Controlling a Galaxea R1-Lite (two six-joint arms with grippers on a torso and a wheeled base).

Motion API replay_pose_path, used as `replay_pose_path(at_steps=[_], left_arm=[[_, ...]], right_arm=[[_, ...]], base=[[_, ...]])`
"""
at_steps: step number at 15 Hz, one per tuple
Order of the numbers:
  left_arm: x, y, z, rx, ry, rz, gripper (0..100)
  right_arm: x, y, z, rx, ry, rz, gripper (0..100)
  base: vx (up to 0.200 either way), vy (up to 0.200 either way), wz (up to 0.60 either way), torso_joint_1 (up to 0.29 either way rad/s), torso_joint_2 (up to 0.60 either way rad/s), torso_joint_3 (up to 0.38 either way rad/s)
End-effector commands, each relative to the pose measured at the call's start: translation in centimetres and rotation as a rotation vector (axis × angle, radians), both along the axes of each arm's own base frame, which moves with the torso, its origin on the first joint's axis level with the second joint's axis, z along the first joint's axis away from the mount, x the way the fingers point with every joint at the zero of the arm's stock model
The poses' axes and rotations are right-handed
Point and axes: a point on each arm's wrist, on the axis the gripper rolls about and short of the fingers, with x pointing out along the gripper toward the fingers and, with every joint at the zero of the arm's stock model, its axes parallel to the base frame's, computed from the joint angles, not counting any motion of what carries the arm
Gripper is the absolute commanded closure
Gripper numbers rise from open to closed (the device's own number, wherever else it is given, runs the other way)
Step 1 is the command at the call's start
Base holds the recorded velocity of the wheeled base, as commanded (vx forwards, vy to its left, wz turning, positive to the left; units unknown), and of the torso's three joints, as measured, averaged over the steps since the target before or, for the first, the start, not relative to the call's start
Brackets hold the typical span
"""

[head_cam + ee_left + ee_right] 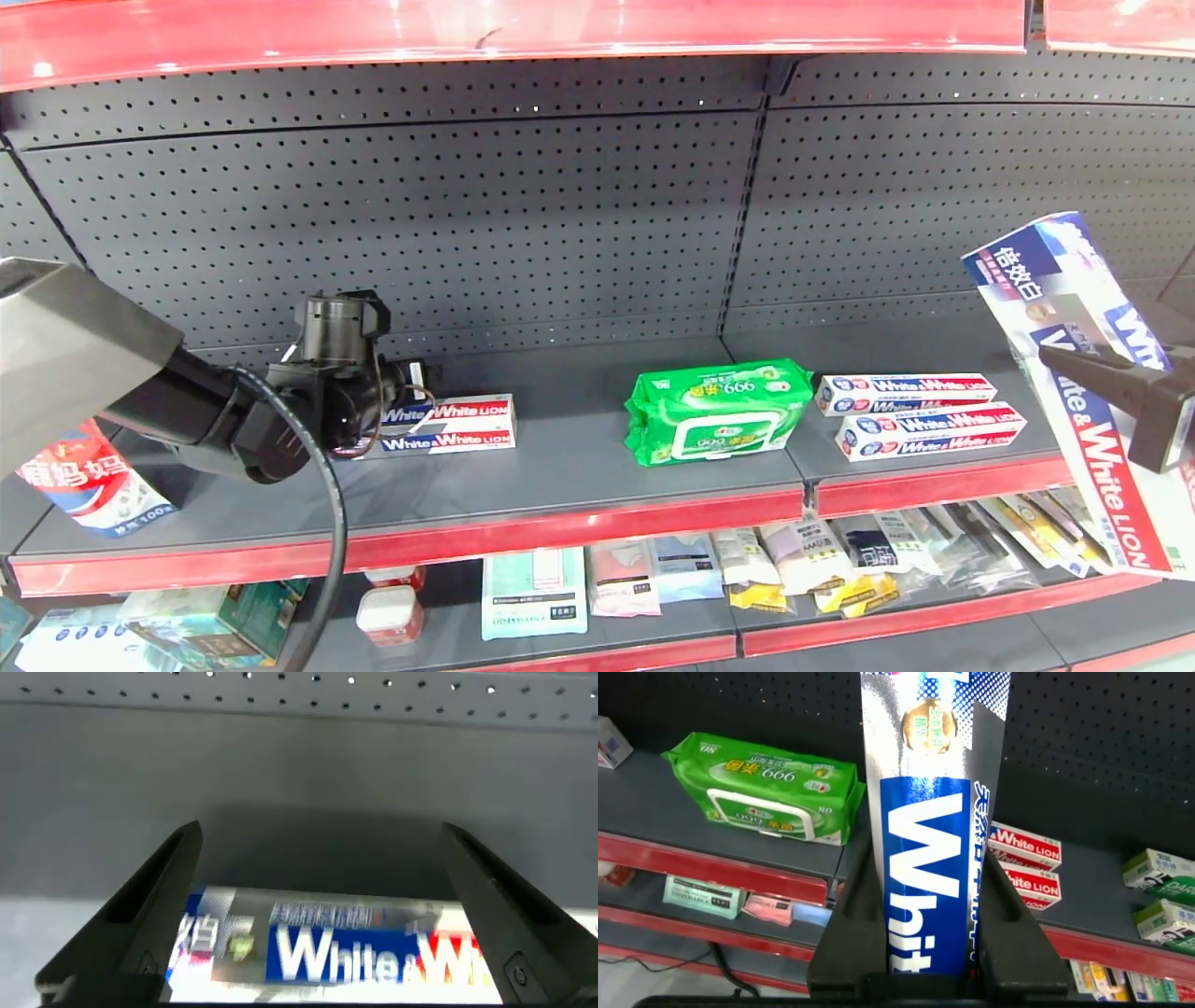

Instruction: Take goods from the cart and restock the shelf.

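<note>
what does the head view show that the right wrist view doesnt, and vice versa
Head view adds: the left gripper at the left toothpaste boxes, and a red and blue pouch at the shelf's left end. Right wrist view adds: green and white boxes farther right. Both: the green wipes pack, the right toothpaste boxes beside it, and the large box in the right gripper.
</note>
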Motion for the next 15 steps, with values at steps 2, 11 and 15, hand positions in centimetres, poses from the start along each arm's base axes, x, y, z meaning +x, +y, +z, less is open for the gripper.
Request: replay_pose_path(at_steps=[2, 11, 15], left_arm=[[0.3, -0.6, -0.9, 0.014, 0.055, -0.012, 0], [1.0, -1.0, -2.2, 0.029, 0.124, -0.025, 0], [0.8, -0.9, -2.4, 0.032, 0.140, -0.026, 0]], right_arm=[[-0.1, 0.0, -0.4, -0.005, 0.010, 0.003, 100], [-0.4, 0.0, -0.3, -0.002, 0.004, -0.001, 100], [-0.3, 0.0, -0.4, 0.000, 0.009, -0.001, 100]], base=[[0.000, 0.000, 0.00, 0.000, 0.00, 0.000], [0.000, 0.000, 0.00, 0.000, 0.00, 0.000], [0.000, 0.000, 0.00, 0.000, 0.00, 0.000]])
